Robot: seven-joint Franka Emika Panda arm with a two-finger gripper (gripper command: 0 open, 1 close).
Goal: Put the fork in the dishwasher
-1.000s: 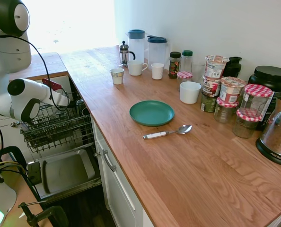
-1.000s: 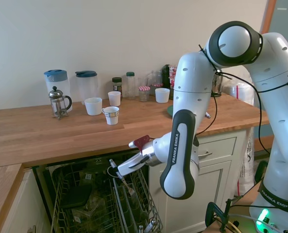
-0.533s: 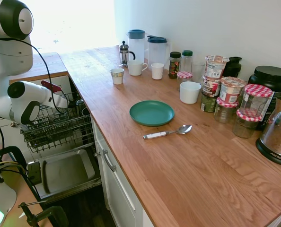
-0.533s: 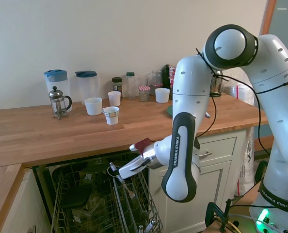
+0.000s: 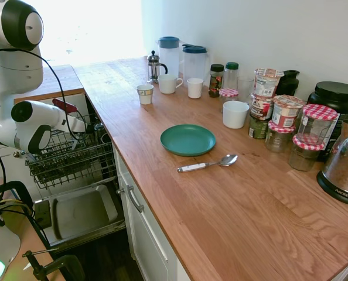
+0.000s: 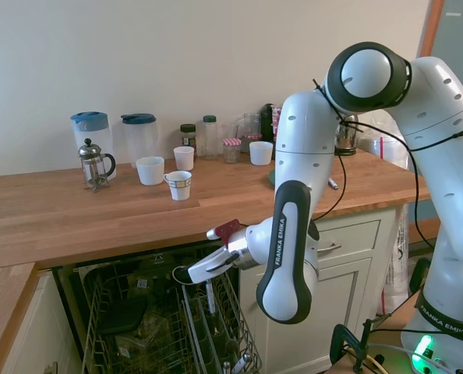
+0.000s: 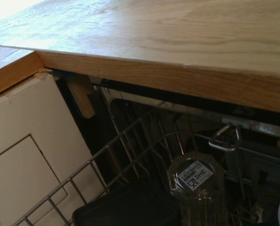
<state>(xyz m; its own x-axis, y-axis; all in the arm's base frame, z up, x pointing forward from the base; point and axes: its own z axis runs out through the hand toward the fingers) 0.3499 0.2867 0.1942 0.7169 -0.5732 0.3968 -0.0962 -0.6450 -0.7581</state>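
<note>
The dishwasher stands open below the wooden counter, its dark wire rack pulled out. My gripper hangs low over the rack, just under the counter edge, and its fingers look open with nothing between them. The fork stands nearly upright among the rack wires a short way to the right of the fingertips, apart from them. In the first exterior view my gripper is over the rack's far side, and I cannot make out the fork there. The wrist view shows rack wires, not the fork.
On the counter lie a teal plate and a white-handled spoon, with cups, jugs and jars along the wall. An upturned glass and a dark tray sit in the rack. White drawers flank the dishwasher.
The fork, which slanted down from my fingertips before, now stands on its own in the rack. My gripper has shifted slightly left and away from it.
</note>
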